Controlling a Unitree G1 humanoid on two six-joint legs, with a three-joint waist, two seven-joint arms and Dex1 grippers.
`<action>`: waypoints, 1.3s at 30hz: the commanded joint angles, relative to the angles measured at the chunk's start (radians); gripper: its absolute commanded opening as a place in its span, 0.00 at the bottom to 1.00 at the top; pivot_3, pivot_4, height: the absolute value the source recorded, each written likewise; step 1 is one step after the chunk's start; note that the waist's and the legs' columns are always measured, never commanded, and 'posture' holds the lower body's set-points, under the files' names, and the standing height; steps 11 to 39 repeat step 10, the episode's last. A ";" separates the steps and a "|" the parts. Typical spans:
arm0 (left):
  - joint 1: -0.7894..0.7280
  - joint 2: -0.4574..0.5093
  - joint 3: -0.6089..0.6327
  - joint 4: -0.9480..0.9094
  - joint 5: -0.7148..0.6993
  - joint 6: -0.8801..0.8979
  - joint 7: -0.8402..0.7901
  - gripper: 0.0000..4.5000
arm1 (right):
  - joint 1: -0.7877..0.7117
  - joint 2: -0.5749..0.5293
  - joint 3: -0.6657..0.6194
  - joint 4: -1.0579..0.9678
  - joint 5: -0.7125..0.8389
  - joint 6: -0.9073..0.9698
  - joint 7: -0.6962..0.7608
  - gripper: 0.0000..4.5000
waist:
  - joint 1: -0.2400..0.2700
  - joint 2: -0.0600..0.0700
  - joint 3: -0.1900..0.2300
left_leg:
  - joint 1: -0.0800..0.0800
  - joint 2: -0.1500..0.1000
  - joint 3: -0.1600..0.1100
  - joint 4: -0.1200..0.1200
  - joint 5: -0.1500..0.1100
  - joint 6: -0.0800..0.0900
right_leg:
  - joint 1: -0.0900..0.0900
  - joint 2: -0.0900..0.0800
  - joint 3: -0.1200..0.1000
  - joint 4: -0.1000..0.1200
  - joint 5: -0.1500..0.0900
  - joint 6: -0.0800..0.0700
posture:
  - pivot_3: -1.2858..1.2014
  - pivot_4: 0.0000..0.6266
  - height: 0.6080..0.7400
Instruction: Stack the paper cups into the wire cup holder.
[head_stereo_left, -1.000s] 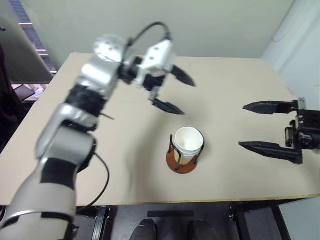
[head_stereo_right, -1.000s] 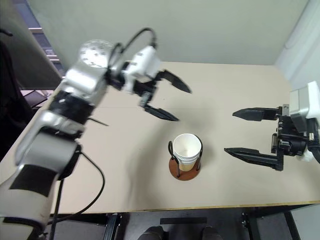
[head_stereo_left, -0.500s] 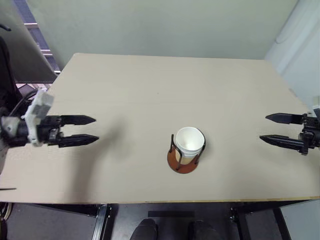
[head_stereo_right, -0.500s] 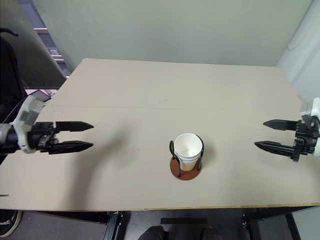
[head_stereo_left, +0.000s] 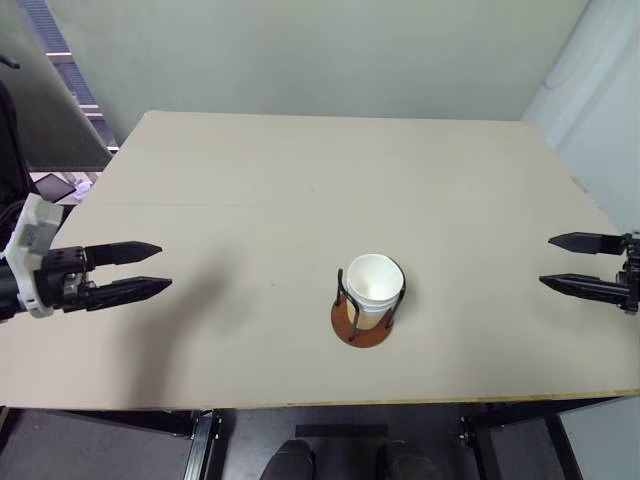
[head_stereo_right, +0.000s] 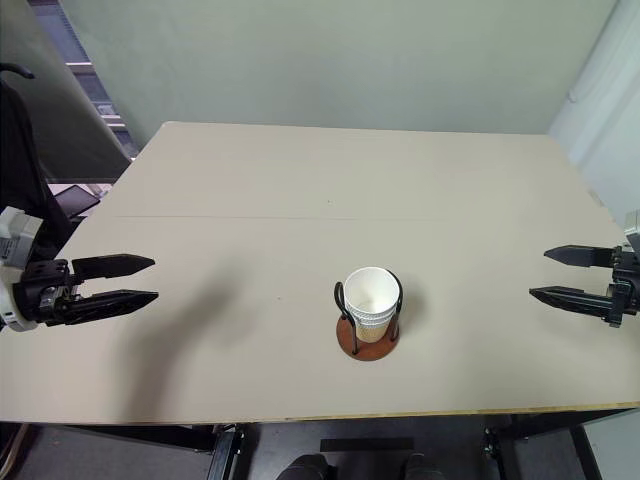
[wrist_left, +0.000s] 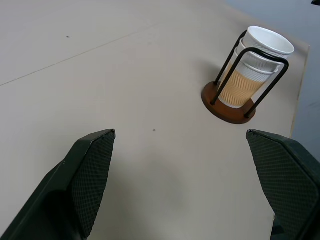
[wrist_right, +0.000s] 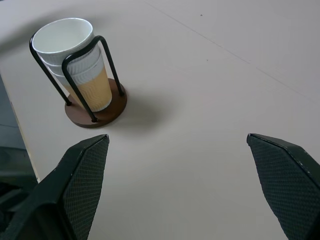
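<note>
— Looking from the near edge of the table (head_stereo_left: 300, 385) first, what do we have?

— We see the wire cup holder (head_stereo_left: 364, 322) just below the middle of the frame, its round reddish-brown base flat on the tan top not far from that near edge. The paper cups (head_stereo_left: 374, 290) stand nested inside it, upright, rims stepped one over another, the top one showing its white inside. The two black wire loops rise on either side of the stack.

— And the arms?

— At about the same depth, our left gripper (head_stereo_left: 150, 268) sits at the left edge of the frame, level with the holder and pointing toward it. Its two black fingers are spread apart with nothing between them. Our right gripper (head_stereo_left: 556, 262) is at the far right edge, also pointing inward, fingers parted and empty. Both are well apart from the holder, one on each side.

— Do the wrist views agree?

— Yes. From the left wrist we see the holder (wrist_left: 229, 104) and the cups (wrist_left: 255, 70) beyond two widely separated fingers (wrist_left: 85, 175); a tan-yellow ribbed side shows below the white rims. The right wrist gives the same from the other side, fingers (wrist_right: 80, 180) wide.

— Farther back?

— Bare tabletop with a faint seam line across it, then a pale green wall (head_stereo_left: 320, 50) in the upper part of the frame.
</note>
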 joint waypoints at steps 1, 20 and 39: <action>-0.014 0.002 0.025 -0.020 0.008 0.000 0.002 1.00 | -0.028 -0.011 -0.013 -0.005 -0.007 -0.011 0.006 1.00 | -0.001 0.000 0.000 | 0.000 0.000 0.000 -0.001 0.000 0.000 | 0.000 0.000 0.000 0.000 0.000 0.000 | 0.52 0.24 1.00; -0.010 -0.007 0.023 -0.003 0.039 -0.016 -0.007 1.00 | -0.055 0.011 0.011 -0.019 -0.017 0.007 -0.010 1.00 | -0.002 0.000 0.000 | 0.002 0.002 -0.001 -0.009 0.003 -0.005 | -0.002 0.000 0.000 0.000 0.000 0.000 | 0.52 0.24 1.00; -0.010 -0.007 0.023 -0.003 0.039 -0.016 -0.007 1.00 | -0.055 0.011 0.011 -0.019 -0.017 0.007 -0.010 1.00 | -0.002 0.000 0.000 | 0.002 0.002 -0.001 -0.009 0.003 -0.005 | -0.002 0.000 0.000 0.000 0.000 0.000 | 0.52 0.24 1.00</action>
